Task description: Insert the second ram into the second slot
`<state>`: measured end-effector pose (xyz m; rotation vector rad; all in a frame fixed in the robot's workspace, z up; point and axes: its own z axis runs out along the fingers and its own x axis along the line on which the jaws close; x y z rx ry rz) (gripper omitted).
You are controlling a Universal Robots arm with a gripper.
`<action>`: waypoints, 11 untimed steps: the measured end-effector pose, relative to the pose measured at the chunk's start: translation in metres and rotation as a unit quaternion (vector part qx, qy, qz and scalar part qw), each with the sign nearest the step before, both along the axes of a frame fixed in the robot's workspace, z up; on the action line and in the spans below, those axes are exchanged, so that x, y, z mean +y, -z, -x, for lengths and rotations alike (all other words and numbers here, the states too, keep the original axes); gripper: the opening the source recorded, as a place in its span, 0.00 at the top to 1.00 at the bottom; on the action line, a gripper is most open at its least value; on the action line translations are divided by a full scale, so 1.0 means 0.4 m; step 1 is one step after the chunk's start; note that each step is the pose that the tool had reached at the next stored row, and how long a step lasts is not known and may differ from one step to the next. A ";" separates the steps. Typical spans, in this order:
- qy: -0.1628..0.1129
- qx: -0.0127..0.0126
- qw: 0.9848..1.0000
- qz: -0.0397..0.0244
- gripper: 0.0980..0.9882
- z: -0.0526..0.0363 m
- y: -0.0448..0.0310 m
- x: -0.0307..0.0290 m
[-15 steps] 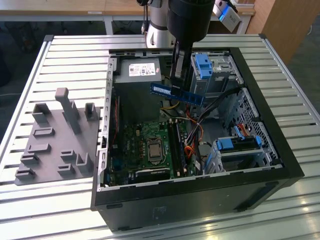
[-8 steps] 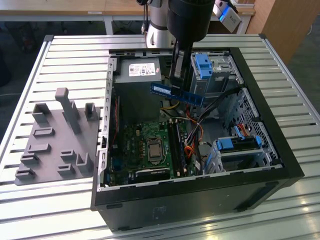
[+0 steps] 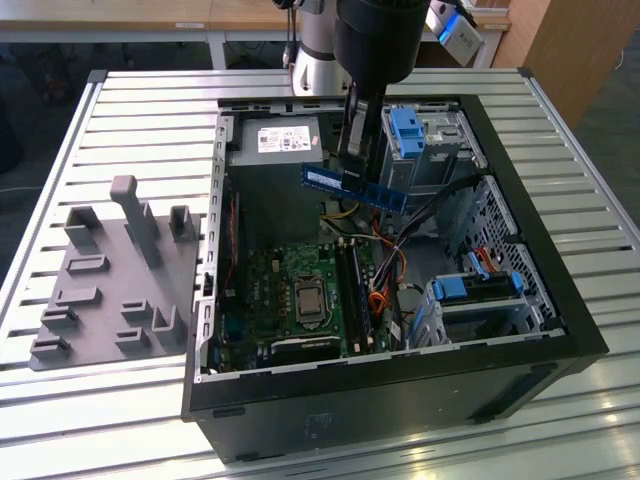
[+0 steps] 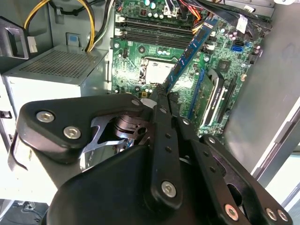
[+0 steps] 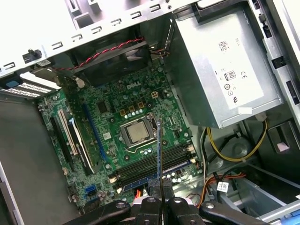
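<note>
My gripper (image 3: 358, 165) hangs over the open computer case (image 3: 560, 330), shut on the second ram (image 3: 355, 187). That ram is a thin blue stick, held level in the air above the motherboard (image 3: 270, 300). In the second wrist view the ram (image 4: 190, 51) runs out from my gripper (image 4: 164, 93) over the board. In the first wrist view I see the ram (image 5: 160, 145) edge-on, rising from my gripper (image 5: 160, 187). It points across the dark memory slots (image 5: 150, 165) beside the processor socket (image 5: 136, 132). These slots (image 3: 357, 290) lie well below the stick.
The grey power supply (image 3: 275, 140) fills the case's far corner, and coloured cables (image 3: 385, 270) run beside the slots. Blue drive-bay clips (image 3: 410, 130) sit on the exterior view's right. A grey fixture plate (image 3: 110, 270) with upright blocks lies on the slatted table (image 3: 150, 110) left of the case.
</note>
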<state>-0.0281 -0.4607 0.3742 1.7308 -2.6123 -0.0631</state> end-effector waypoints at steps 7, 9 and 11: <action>0.009 0.000 1.000 0.000 0.96 0.000 0.000 0.000; 0.011 0.000 1.000 0.000 0.96 0.000 0.000 0.000; 0.014 0.000 1.000 0.000 0.96 0.000 0.000 0.000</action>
